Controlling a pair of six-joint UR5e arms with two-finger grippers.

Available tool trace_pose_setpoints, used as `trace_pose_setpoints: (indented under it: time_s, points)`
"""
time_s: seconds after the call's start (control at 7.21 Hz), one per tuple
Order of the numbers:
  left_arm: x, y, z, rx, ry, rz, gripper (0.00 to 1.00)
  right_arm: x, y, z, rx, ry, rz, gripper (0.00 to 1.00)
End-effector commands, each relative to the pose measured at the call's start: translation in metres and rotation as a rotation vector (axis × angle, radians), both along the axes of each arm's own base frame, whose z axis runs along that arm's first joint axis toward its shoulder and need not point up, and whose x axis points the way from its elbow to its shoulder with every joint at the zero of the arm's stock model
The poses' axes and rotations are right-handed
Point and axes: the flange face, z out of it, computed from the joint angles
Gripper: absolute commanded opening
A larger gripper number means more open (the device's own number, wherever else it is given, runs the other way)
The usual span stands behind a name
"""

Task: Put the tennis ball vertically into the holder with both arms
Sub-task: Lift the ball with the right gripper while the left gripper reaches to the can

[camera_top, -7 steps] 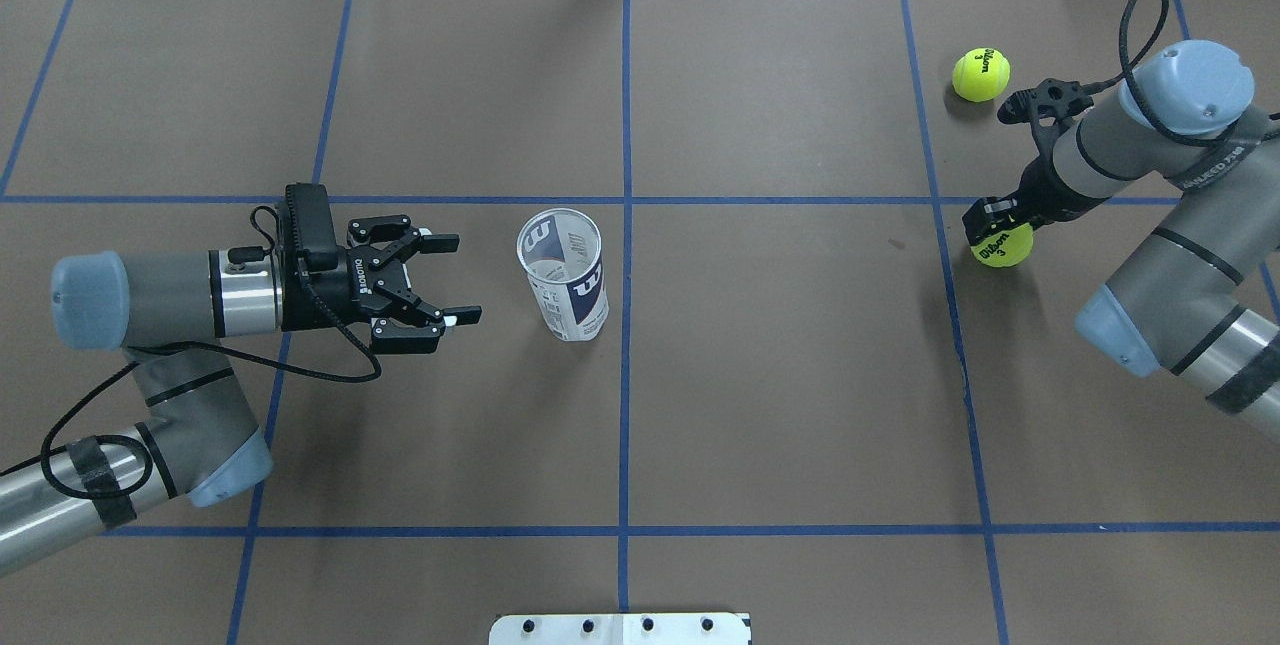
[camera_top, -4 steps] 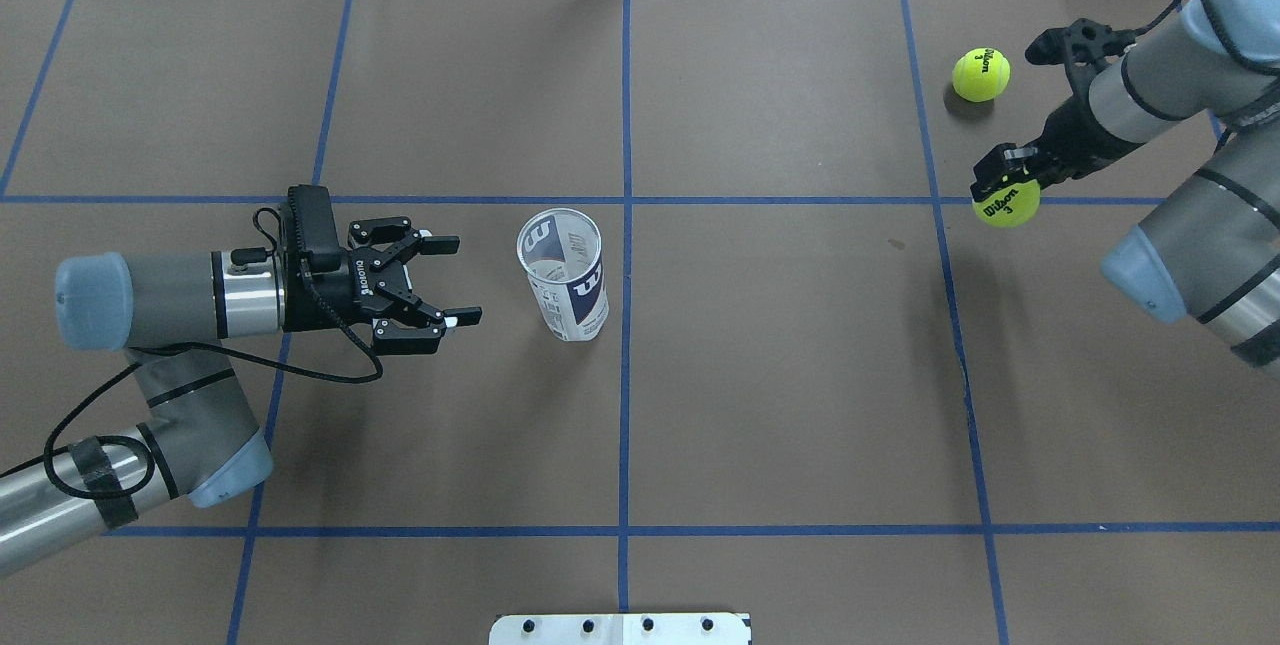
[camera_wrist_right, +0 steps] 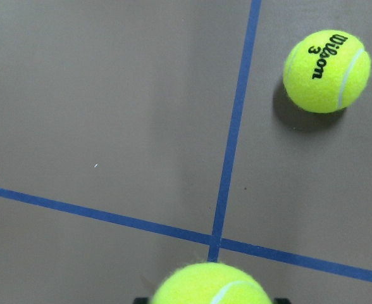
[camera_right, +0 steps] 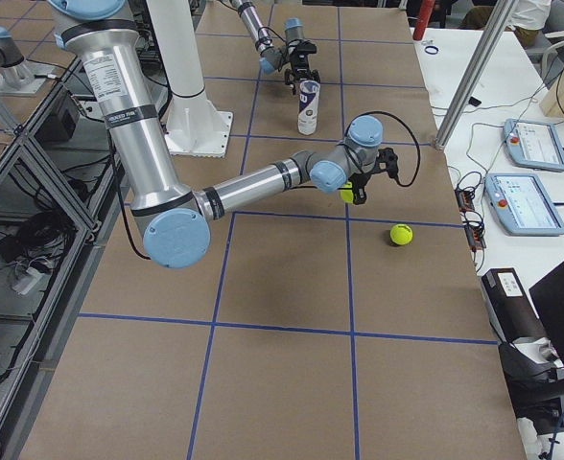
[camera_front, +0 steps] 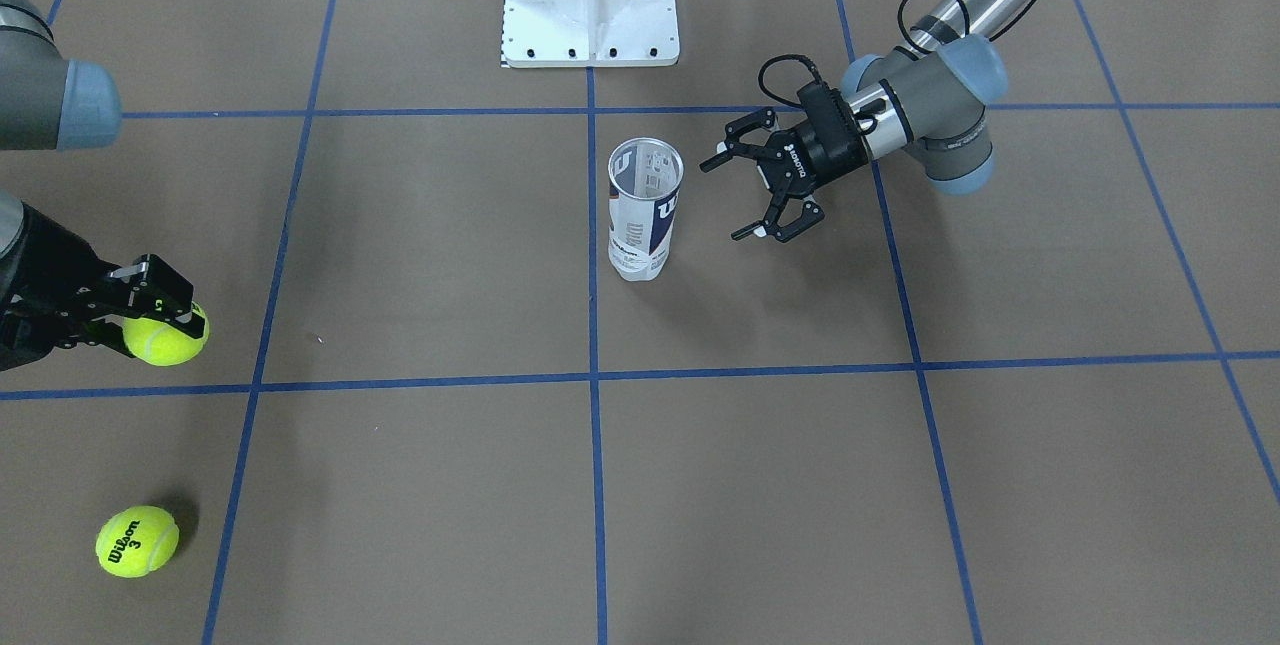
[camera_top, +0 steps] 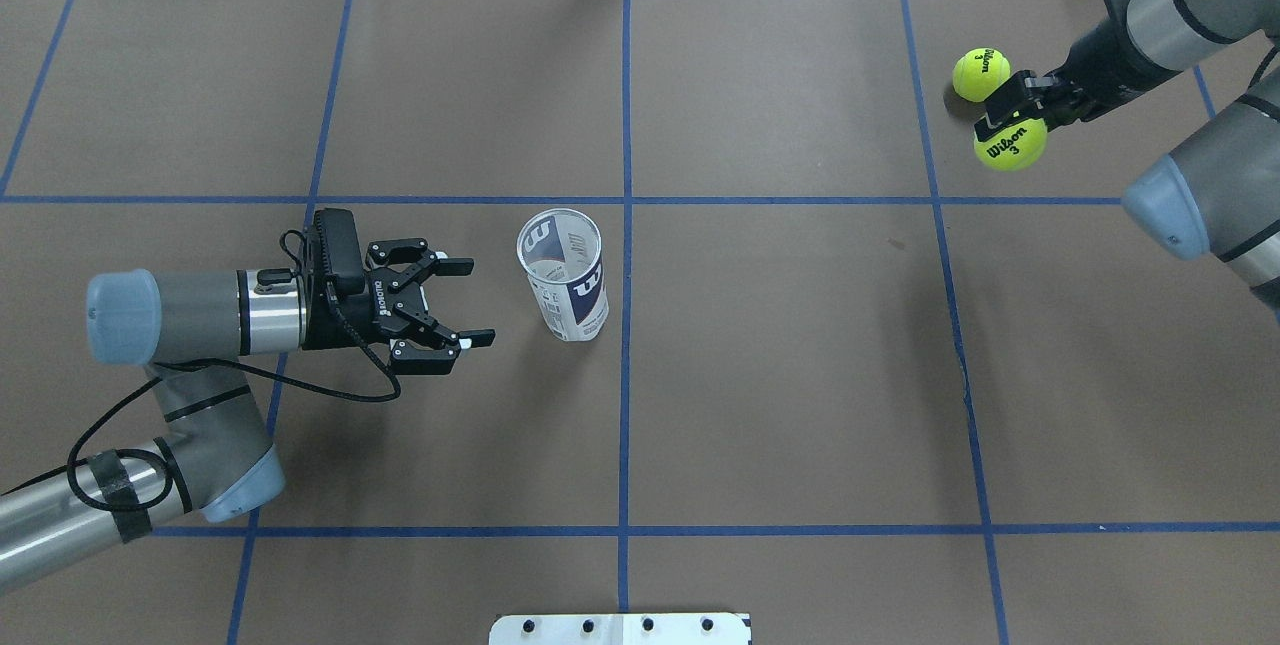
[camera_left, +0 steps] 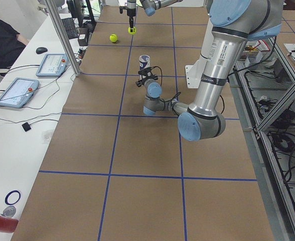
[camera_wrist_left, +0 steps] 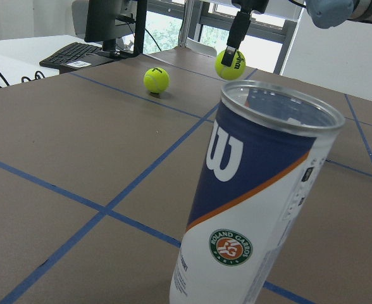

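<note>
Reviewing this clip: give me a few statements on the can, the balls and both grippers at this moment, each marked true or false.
1. The holder stands upright on the table. True.
2. The left gripper is shut on the holder. False: its jaws are open, and it is beside the holder without touching it.
3. The right gripper grips a tennis ball clear of the table. True.
4. A ball sits inside the holder. False: no ball shows in it. The only other ball, the loose ball, lies on the table near the right gripper.
</note>
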Motion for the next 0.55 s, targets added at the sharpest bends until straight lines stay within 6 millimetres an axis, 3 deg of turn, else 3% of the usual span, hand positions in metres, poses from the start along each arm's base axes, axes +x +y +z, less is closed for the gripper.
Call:
trace_pose_setpoints:
  time_s: [0.0,0.42]
  points:
    - [0.022,0.007,-0.003,0.043,-0.019,0.012,0.97,0.002,0.000,-0.016,0.017,-0.016,0.005,0.00]
    - [0.036,-0.001,-0.021,0.042,-0.047,0.001,0.97,0.002,0.000,-0.019,0.022,-0.019,0.003,0.00]
